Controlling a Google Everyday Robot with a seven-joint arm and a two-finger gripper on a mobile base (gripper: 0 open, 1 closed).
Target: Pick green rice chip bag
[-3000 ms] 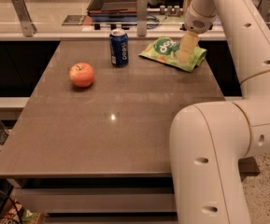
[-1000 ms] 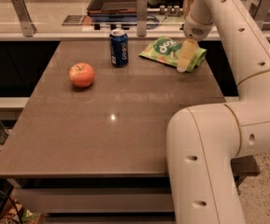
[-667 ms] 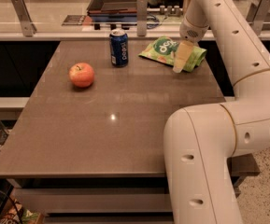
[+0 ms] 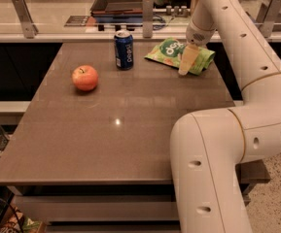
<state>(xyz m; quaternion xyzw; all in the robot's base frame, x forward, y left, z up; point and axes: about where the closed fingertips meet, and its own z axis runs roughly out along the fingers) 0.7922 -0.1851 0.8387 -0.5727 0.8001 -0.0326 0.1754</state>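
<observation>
The green rice chip bag [image 4: 165,51] lies flat at the far right of the brown table [image 4: 115,130], light green with a darker patch and white lettering. My gripper [image 4: 186,62] hangs down from the white arm and sits on or just over the bag's middle, hiding part of it. The bag's right end shows beyond the gripper.
A blue can [image 4: 124,49] stands upright just left of the bag. A red-orange apple [image 4: 85,77] sits further left and nearer. A counter with metal posts [image 4: 147,8] runs behind the table's far edge. My arm's large white links [image 4: 213,169] fill the front right.
The gripper has moved down towards the bag and slightly left. The bag, can and apple have stayed put.
</observation>
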